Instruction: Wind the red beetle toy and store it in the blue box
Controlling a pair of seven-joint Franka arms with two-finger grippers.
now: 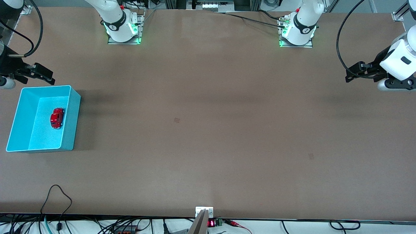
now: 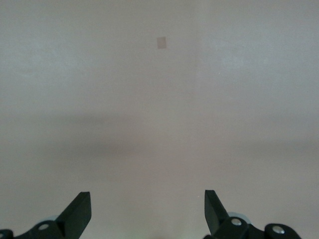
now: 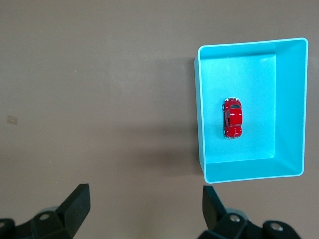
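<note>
Your red beetle toy (image 1: 57, 118) sits on the floor of the blue box (image 1: 70, 130), at the right arm's end of the table (image 1: 208, 130). Your right gripper (image 1: 40, 75) hangs above the table just by the box's farther rim, fingers spread, holding nothing. Your left gripper (image 1: 356, 72) waits over the opposite end, fingers apart too.

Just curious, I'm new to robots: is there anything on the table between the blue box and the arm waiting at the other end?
Nothing. In the front view, bare table runs from the blue box, holding the red beetle toy, to the waiting left gripper.
</note>
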